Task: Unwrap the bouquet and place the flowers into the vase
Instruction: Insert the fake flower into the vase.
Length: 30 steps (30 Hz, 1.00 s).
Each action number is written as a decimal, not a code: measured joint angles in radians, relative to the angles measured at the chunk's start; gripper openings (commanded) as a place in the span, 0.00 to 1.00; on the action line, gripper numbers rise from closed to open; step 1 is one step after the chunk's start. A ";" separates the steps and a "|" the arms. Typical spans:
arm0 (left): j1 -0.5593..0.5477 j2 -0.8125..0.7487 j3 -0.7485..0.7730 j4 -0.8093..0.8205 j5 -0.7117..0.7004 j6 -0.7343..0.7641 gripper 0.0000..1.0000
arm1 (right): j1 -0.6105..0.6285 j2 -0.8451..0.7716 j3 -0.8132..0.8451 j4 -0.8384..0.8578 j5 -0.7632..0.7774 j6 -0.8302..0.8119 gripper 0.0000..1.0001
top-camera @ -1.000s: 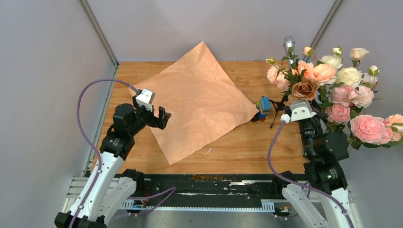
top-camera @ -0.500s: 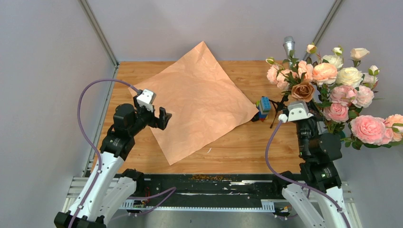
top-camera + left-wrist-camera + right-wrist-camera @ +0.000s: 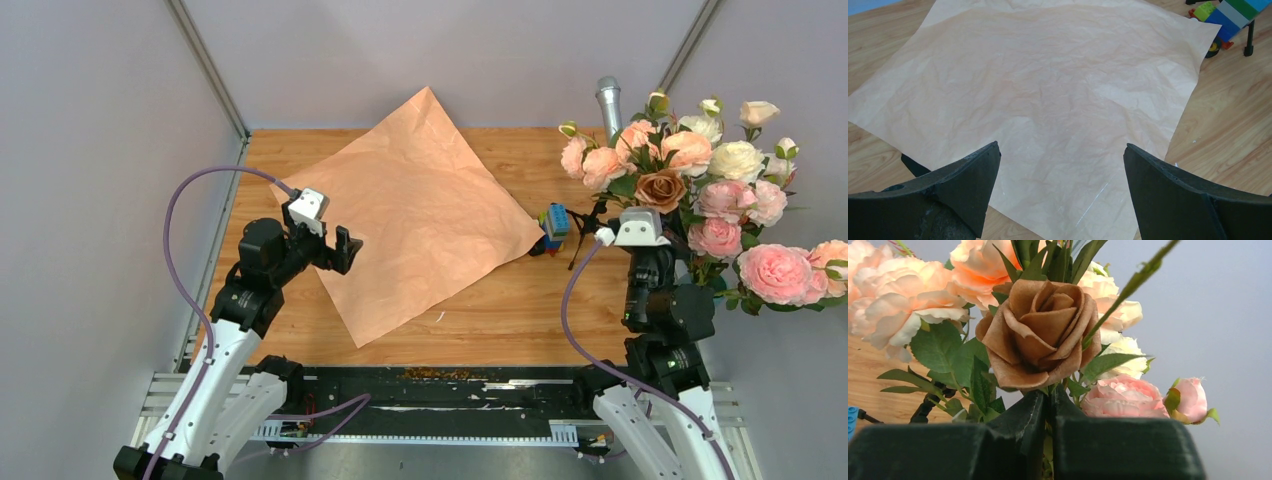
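The tan kraft paper [image 3: 410, 210] lies unwrapped and flat on the wooden table, and it fills the left wrist view [image 3: 1048, 90]. My left gripper [image 3: 340, 250] hovers over the paper's near-left edge, wide open and empty [image 3: 1062, 155]. My right gripper [image 3: 1050, 396] is shut on the stem of a brown rose, held upright at the right. The brown rose [image 3: 1040, 332] sits just above the fingertips, with peach, pink and cream roses around it. The vase is partly in view beneath the flowers.
A silver microphone [image 3: 607, 97] on a black tripod stands behind the flowers. A small stack of coloured toy bricks [image 3: 553, 225] sits by the paper's right corner. More large pink roses [image 3: 778, 270] hang at the right edge. Brown crumbs [image 3: 440, 373] lie on the front rail.
My right arm has swung rightward and straightened, carrying the brown rose a little to the right. The left arm and the paper have not moved.
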 measured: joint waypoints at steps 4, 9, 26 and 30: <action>0.000 0.000 0.000 0.000 0.005 0.000 1.00 | 0.000 -0.003 -0.011 0.022 0.026 -0.001 0.09; 0.000 0.000 0.000 0.000 0.006 0.000 1.00 | 0.000 -0.014 -0.014 0.022 0.047 0.008 0.09; 0.000 0.000 -0.007 0.000 0.006 0.000 1.00 | 0.000 -0.026 -0.048 0.067 0.175 0.061 0.27; 0.000 0.000 -0.007 0.000 0.006 0.000 1.00 | 0.000 -0.035 -0.048 0.062 0.175 0.077 0.37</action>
